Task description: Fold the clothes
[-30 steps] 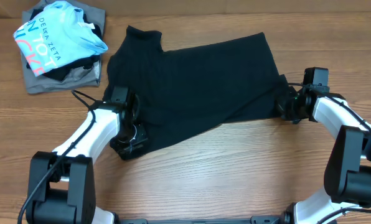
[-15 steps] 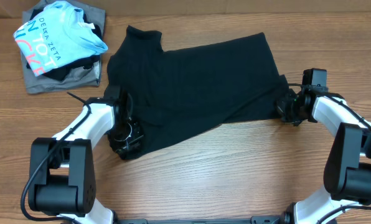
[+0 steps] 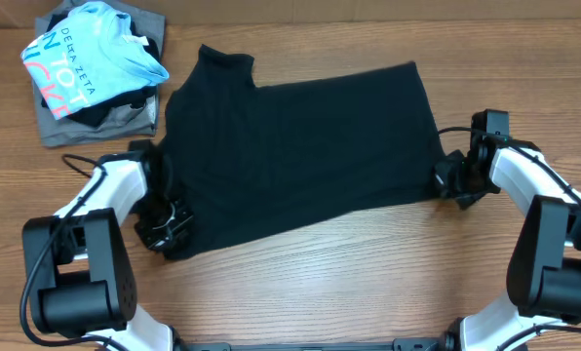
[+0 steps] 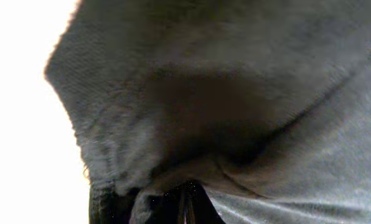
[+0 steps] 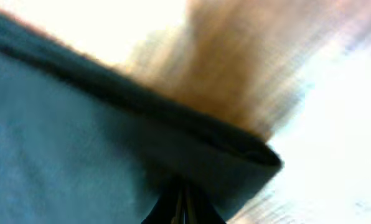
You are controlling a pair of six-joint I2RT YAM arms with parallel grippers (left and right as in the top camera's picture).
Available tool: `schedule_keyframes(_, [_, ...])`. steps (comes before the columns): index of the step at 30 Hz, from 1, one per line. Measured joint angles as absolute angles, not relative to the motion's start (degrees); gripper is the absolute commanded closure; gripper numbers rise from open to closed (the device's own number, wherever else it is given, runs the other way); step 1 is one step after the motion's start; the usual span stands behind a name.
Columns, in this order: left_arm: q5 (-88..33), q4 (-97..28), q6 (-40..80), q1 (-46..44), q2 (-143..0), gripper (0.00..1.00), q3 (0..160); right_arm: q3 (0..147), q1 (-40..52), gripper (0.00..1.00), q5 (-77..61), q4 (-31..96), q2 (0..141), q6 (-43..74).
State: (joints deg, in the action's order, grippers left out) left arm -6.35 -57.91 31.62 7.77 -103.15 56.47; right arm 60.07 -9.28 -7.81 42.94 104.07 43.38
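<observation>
Wood table [image 3: 368, 283]: L tool [image 3: 172, 232] & R tool [image 3: 445, 181] each clamped on black T-shirt [image 3: 300, 136] edge.

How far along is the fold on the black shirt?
Done: the black T-shirt lies folded in half lengthwise on the table. In hand: the left gripper and right gripper have jaws shut on opposite ends of its near edge. Left: the folds after this first one.

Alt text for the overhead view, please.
A black T-shirt lies folded in half lengthwise on a wooden table, the left gripper pinching its near left corner and the right gripper its right edge. A light blue shirt sits on a grey garment at far left.
</observation>
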Motion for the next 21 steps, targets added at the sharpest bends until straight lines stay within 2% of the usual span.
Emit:
schedule_keyframes(10, [1.4,-61.4,31.6,11.1,-102.8,0.96,59.2,59.4,-9.3,0.96,0.8,58.0,94.6,47.6])
schedule_keyframes(16, [2.7,-66.3,31.6,11.3,-99.6,0.96,63.4,59.4,-9.3,0.96,3.4,61.4,85.0,49.4])
schedule_keyframes(17, [2.7,-67.1,31.6,11.3,-98.6,0.96,64.2,59.4,-9.3,0.89,3.2,61.3,83.5,49.1])
schedule_keyframes(18, [2.7,-68.0,31.6,11.3,-97.4,0.96,65.1,59.4,-9.3,0.71,2.7,60.8,81.7,48.6])
schedule_keyframes(19, [2.6,-68.4,31.6,11.3,-96.2,0.92,65.8,59.4,-9.3,0.37,1.7,60.2,79.8,47.3])
schedule_keyframes(20, [2.4,-68.7,31.6,11.3,-95.1,0.86,66.3,59.4,-9.3,0.19,1.1,59.9,79.0,46.3])
schedule_keyframes(21, [2.0,-68.8,31.6,11.2,-93.4,0.78,66.7,59.4,-9.3,0.12,0.2,59.2,77.8,45.0])
